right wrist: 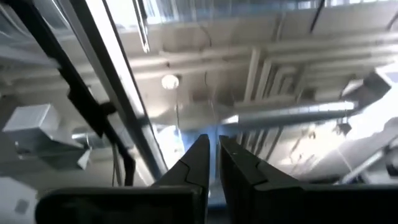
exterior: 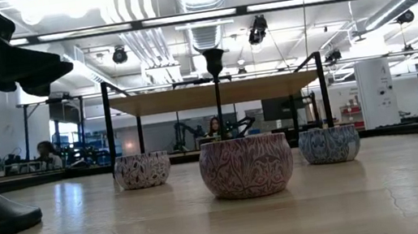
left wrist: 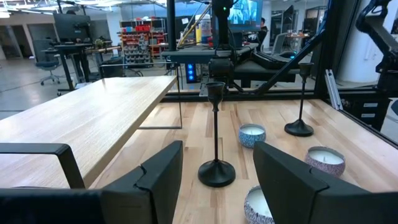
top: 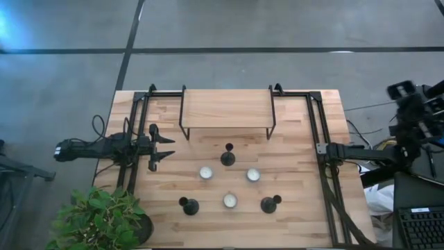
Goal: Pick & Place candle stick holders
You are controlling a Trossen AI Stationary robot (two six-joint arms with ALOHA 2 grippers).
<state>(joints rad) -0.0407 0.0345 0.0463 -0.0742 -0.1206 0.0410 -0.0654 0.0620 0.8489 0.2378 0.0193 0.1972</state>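
Note:
Three black candle stick holders stand on their round bases on the wooden table: one in the middle (top: 227, 157), one near left (top: 189, 205), one near right (top: 270, 203). My left gripper (top: 163, 149) is level at the table's left side and open; the middle holder (left wrist: 216, 137) stands some way ahead of its fingers. My right arm (top: 416, 111) is raised beyond the table's right edge. Its gripper (right wrist: 212, 155) points up at the ceiling, fingers almost together with only a thin slit and nothing between them.
Three candles in patterned tins (top: 206, 172), (top: 253, 175), (top: 229, 201) sit between the holders. A low wooden shelf on black legs (top: 227, 110) stands at the far side. Black frame rails (top: 316, 132) run along both sides. A potted plant (top: 100, 219) fills the near left corner.

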